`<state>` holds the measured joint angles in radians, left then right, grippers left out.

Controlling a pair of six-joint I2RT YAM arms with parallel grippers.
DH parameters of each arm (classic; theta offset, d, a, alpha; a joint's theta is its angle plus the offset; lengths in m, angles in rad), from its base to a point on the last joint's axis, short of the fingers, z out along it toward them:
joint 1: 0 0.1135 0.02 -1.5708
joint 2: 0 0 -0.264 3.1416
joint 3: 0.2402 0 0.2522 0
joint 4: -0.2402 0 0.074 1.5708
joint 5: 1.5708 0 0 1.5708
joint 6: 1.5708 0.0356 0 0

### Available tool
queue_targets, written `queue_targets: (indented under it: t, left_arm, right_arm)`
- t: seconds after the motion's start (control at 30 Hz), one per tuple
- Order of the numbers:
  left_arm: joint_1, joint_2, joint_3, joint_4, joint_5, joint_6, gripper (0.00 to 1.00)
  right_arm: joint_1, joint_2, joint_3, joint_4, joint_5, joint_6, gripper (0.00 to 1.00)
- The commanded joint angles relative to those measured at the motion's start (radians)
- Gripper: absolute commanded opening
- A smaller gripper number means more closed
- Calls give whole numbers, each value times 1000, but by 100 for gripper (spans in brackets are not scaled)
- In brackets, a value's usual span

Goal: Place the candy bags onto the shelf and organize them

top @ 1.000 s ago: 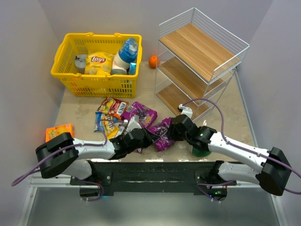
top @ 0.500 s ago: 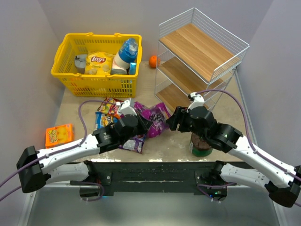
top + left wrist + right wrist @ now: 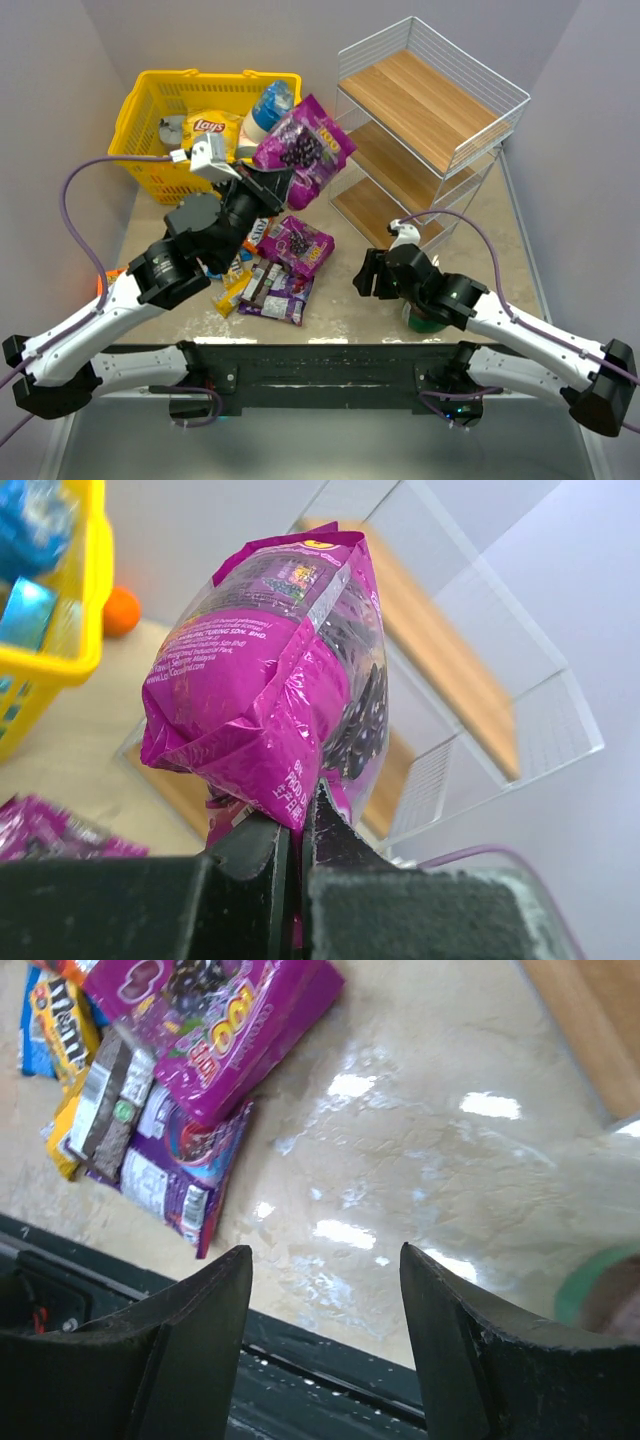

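Pinching the large purple bag (image 3: 305, 150) by a thin fold at its lower edge, our left gripper (image 3: 262, 186) is holding it high in the air between the yellow basket (image 3: 135, 110) and the shelf (image 3: 430, 100), close to the rack's near-left wire corner. In the wrist view the jaws are pressed together on that fold of film (image 3: 298, 825) while the bulk of the bag (image 3: 270, 680) is bulging above them and leaning to one side.

We are judging this as the weak point: the glossy film is giving little to bite on, and a quick swing toward the rack could be enough to pull it free. We are also watching the wire rim, since a bag coming in too low could be snagging there, and the slanted tiers, where a packet let go too early could be sliding forward.

Our right gripper (image 3: 362, 272) is spread and empty (image 3: 322, 1255), hovering low over the table (image 3: 500, 230) near the shelf's foot. It is apart from the second purple bag (image 3: 297, 245) and the smaller packets (image 3: 255, 280), but a green-topped container (image 3: 430, 318) is sitting just beside that arm, and a careless sweep could be knocking it.
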<state>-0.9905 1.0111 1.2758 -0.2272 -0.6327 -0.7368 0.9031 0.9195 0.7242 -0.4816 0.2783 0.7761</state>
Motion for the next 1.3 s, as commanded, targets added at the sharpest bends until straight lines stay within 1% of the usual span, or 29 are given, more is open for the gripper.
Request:
queue_targets:
  t: [0.0,0.07,0.2,0.27,0.3,0.33,0.37,0.4,0.43,0.47,0.5,0.53,0.63,0.73,0.83,0.93,1.07,1.17,1.27]
  left_arm:
    - [0,76,210,275,43,131,0]
    - [1,145,305,288,85,134,0]
    - [12,253,420,347,122,152,0]
    - [73,321,497,339,209,123,0]
    - [122,345,523,330,241,76,0]
    - [140,371,554,297,279,59,0]
    - [156,432,641,264,294,45,0]
    - [188,466,692,231,313,18,0]
    - [205,524,735,174,367,7,0]
    - [222,544,781,175,408,-7,0]
    - [258,566,795,186,453,-36,0]
    - [275,596,803,210,534,-55,0]
    - [329,651,824,284,674,-105,0]
    - [360,696,849,318,758,-147,0]
    - [383,733,850,386,838,-206,0]
    - [392,783,875,436,863,-266,0]
    - [395,846,895,509,841,-389,0]
    - [400,889,916,531,805,-430,0]
    - [408,929,928,548,808,-472,0]
  right_arm:
    - [7,50,-32,155,-74,22,64]
    - [8,70,-51,188,-96,28,63]
    - [10,87,-68,221,-106,31,63]
    - [11,90,-71,227,-106,31,63]
    - [11,88,-75,227,-105,31,63]
    - [11,85,-77,228,-105,31,63]
    - [13,84,-80,233,-106,34,63]
    - [14,82,-83,233,-105,32,63]
    - [13,79,-85,235,-103,32,63]
    - [13,81,-86,235,-102,32,63]
    - [13,79,-86,235,-97,32,63]
    - [13,81,-88,233,-94,32,63]
    - [13,93,-85,235,-91,25,63]
    - [13,119,-68,235,-94,9,63]
    - [13,137,-58,241,-96,0,63]
    - [13,154,-62,261,-106,0,63]
    - [13,185,-60,285,-122,5,63]
    - [13,200,-55,290,-123,5,63]
    - [13,196,-60,291,-117,12,63]
